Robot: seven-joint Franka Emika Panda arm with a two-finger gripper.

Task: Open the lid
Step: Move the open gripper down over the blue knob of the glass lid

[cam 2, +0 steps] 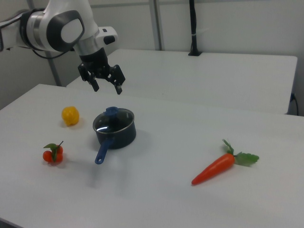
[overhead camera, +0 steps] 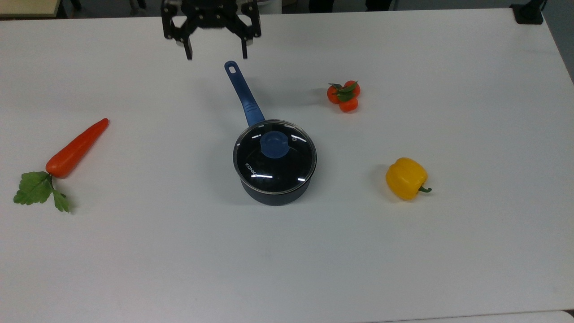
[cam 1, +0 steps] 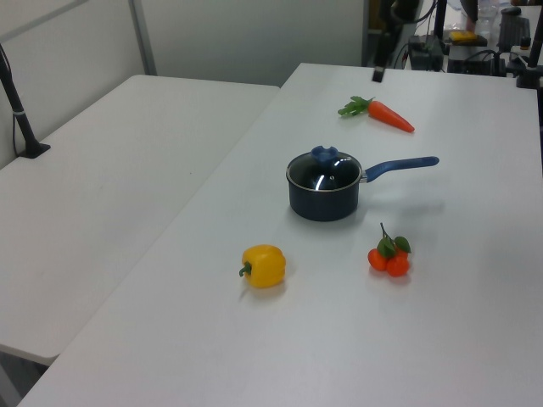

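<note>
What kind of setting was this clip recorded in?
Most likely a robotics lab, not a kitchen: a robot arm's gripper hangs over a plain white table, which holds a lidded saucepan, a carrot and a yellow pepper, with office partitions behind.

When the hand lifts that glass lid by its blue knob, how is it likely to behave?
The lid looks like rigid glass with a metal rim, so probably stiff, fairly heavy for its size and breakable if dropped. The knob is small and rounded, so it may slip or let the lid swing. The open hand hangs well clear of it.
</note>
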